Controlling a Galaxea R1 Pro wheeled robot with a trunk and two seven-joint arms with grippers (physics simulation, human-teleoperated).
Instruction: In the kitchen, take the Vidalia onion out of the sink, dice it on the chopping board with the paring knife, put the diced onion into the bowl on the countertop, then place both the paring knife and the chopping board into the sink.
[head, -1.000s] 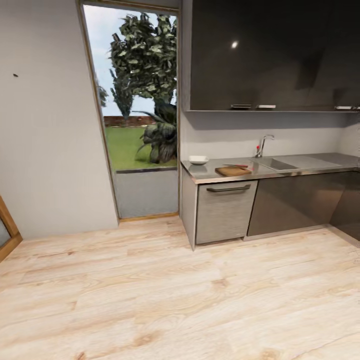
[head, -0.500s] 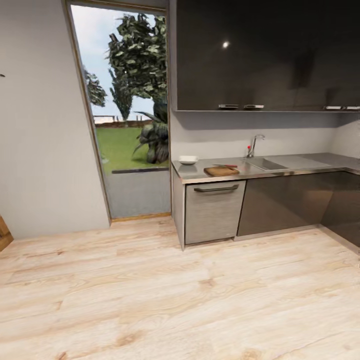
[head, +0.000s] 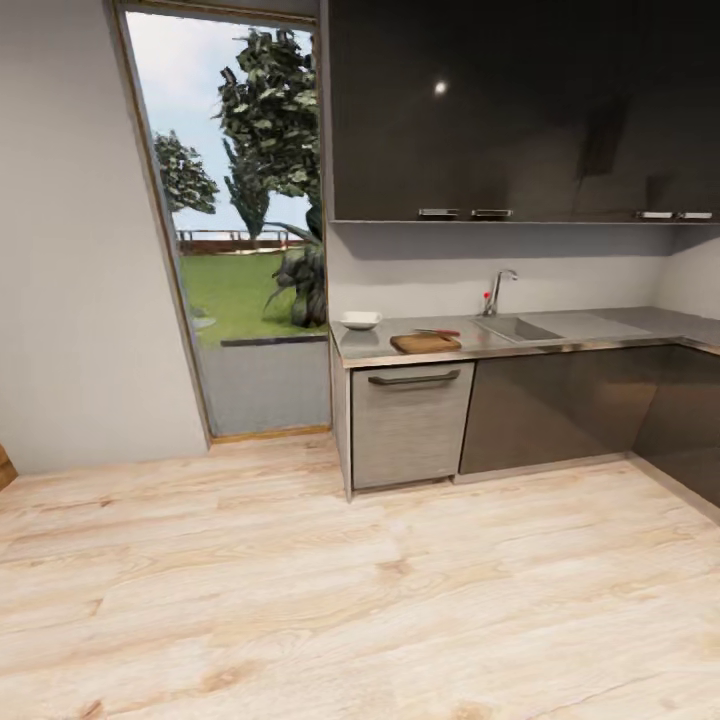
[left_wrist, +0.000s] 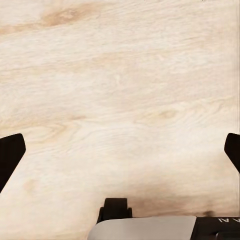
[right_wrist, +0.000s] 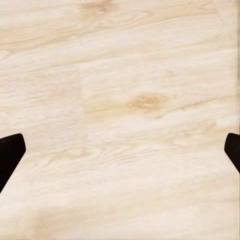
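Observation:
Across the room in the head view, the grey countertop carries the brown chopping board with the red-handled paring knife lying at its far edge. The white bowl stands left of the board near the counter's end. The sink with its chrome faucet is right of the board; the onion inside it is hidden. My left gripper and right gripper both hang open over bare wooden floor, fingertips far apart, holding nothing.
Light wooden floor stretches between me and the cabinets. A tall glass door to a garden is left of the counter. Dark wall cabinets hang above the worktop, and the counter turns a corner at the right.
The whole head view has shifted: counter, door and wall slid leftward in the picture, so the camera has turned or moved right. Nothing on the counter has moved.

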